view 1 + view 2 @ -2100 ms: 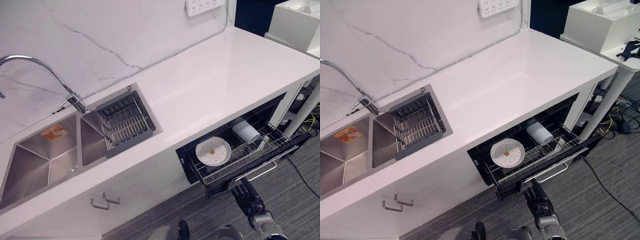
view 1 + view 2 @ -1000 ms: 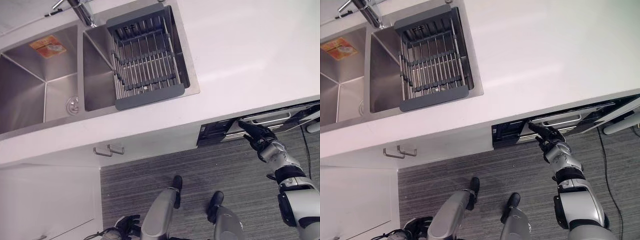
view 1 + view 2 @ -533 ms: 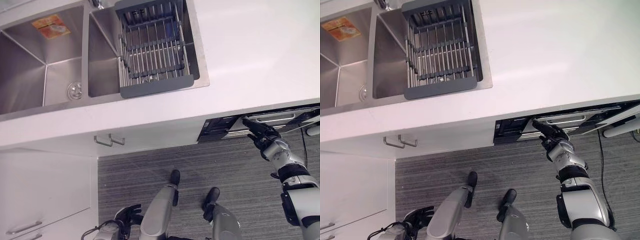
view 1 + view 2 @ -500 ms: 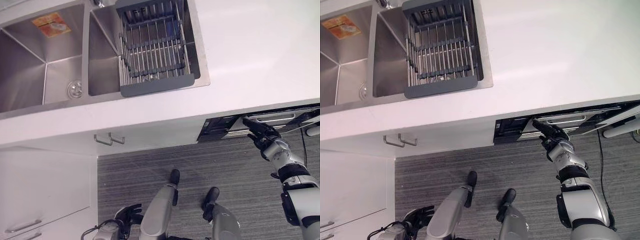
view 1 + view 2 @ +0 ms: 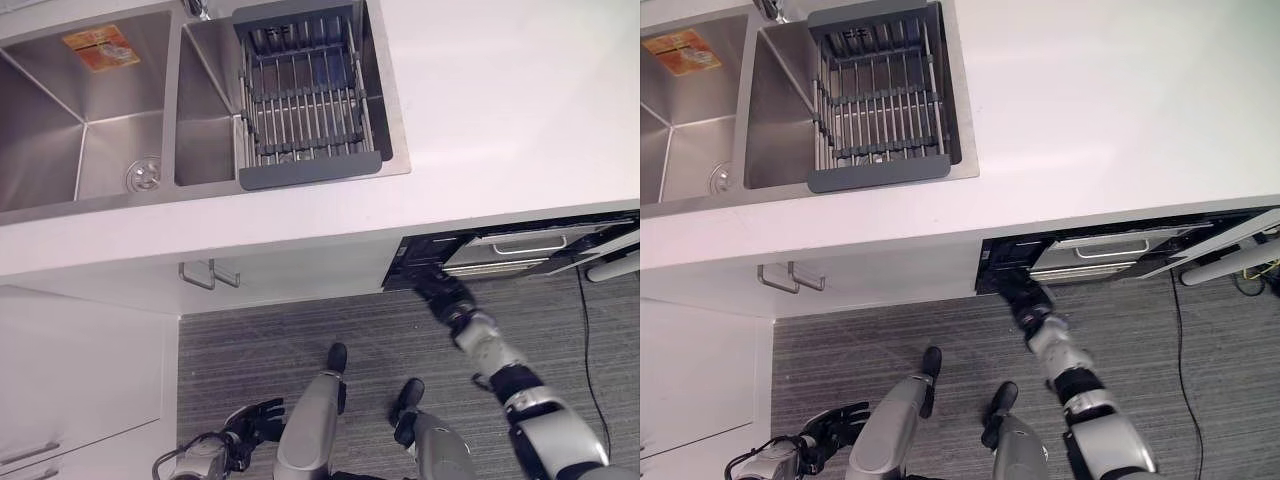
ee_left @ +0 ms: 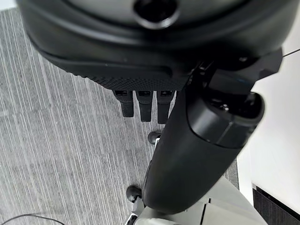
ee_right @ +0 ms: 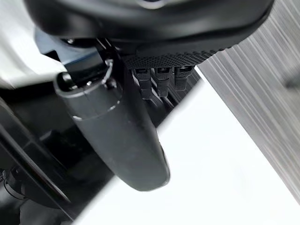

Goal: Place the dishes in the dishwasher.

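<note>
The dishwasher (image 5: 520,252) sits under the white counter (image 5: 520,110) at the right, its drawer pushed nearly all the way in with the metal handle (image 5: 528,246) facing out. My right hand (image 5: 441,293) is at the left end of the dark opening, just below the counter's edge. Its fingers (image 7: 159,84) are straight and hold nothing, and the dark inside of the dishwasher shows past its thumb. My left hand (image 5: 258,418) hangs low over the floor, open and idle.
A steel double sink (image 5: 90,120) lies at the left, with a grey dish rack (image 5: 305,100) in its right basin. Cupboard handles (image 5: 205,275) stick out below the sink. A white pole (image 5: 615,265) slants by the dishwasher's right end. Grey striped carpet (image 5: 350,320) covers the floor.
The rack with a plate and cup, pulled out two seconds ago, now sits under the counter. My right hand has moved left from the handle to the opening's left end.
</note>
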### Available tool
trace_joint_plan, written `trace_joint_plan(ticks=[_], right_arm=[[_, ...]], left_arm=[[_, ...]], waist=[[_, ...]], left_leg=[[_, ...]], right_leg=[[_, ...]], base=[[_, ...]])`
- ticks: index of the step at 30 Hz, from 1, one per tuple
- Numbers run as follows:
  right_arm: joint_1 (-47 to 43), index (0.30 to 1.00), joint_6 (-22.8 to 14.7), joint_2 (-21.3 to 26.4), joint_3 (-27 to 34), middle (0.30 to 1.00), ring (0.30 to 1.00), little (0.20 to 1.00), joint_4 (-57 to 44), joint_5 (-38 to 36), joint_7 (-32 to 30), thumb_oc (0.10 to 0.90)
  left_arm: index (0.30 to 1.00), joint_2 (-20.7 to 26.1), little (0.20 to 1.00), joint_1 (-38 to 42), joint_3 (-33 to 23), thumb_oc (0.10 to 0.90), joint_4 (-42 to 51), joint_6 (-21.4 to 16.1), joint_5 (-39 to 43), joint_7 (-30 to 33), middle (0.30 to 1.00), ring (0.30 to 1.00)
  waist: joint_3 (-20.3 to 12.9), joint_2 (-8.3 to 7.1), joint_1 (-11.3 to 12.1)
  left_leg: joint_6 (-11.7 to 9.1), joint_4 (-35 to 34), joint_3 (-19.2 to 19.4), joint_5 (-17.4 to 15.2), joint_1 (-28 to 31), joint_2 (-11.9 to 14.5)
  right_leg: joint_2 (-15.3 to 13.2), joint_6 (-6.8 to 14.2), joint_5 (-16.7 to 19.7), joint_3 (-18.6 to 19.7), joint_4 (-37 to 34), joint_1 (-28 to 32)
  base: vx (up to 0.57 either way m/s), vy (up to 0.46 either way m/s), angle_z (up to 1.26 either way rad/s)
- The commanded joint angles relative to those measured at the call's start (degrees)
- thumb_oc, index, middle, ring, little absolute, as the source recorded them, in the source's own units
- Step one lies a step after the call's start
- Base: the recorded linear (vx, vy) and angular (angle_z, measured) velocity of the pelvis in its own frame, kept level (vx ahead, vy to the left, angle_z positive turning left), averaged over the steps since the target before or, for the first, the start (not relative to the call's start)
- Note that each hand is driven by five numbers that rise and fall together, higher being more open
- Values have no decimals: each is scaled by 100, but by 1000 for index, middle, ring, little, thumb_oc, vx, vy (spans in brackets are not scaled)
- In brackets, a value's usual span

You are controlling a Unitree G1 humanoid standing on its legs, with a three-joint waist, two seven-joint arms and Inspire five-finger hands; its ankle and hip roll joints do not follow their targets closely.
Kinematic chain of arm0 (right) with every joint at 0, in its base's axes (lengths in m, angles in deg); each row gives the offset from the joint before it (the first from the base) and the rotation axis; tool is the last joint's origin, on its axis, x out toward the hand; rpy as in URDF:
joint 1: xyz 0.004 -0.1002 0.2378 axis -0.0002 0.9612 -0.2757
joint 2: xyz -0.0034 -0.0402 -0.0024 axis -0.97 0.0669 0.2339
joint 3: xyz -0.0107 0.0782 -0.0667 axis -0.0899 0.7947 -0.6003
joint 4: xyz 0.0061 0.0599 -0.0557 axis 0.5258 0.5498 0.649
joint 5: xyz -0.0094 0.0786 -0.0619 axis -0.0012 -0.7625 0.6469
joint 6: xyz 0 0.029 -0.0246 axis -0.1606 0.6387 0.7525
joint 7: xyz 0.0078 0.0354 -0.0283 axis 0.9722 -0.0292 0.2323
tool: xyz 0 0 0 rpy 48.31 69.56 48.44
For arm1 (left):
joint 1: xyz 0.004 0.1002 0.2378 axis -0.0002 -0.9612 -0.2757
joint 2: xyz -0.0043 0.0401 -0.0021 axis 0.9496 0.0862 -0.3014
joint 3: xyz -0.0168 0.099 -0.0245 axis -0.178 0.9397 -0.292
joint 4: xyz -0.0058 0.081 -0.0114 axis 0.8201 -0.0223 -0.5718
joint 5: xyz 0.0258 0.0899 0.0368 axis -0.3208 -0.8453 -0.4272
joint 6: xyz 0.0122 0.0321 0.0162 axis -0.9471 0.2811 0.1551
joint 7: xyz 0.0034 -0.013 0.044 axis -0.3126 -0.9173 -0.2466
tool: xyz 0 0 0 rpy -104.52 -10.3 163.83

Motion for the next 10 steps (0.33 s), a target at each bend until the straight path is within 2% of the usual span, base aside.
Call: trace_joint_plan(ticks=[1, 5, 10], right_arm=[[416, 900, -821, 278, 253, 900, 900, 900, -707, -125, 227, 800], [970, 900, -990, 353, 329, 900, 900, 900, -1098, 173, 161, 800], [1486, 900, -913, 436, 485, 900, 900, 900, -1114, 568, 213, 800]], left_arm=[[900, -91, 900, -481, 47, 800, 140, 37, 129, -219, 900, 900], [900, -153, 900, -630, -42, 800, 104, 85, 51, -209, 900, 900], [900, -178, 900, -716, -144, 800, -12, 177, -97, -356, 900, 900]], waist=[[-941, -179, -192], [-1159, -212, -367], [-1431, -241, -633]], left_leg=[[-48, 26, 519, -796, 212, 185], [-100, 26, 603, -827, 242, 222], [-153, 26, 735, -897, 369, 296]], right_leg=[[-186, 329, -808, 567, 575, -81], [-165, 355, -850, 672, 575, -65], [-143, 364, -907, 762, 575, -25]], base=[[-144, -37, -23], [-80, -24, -25], [-55, -15, -27]])
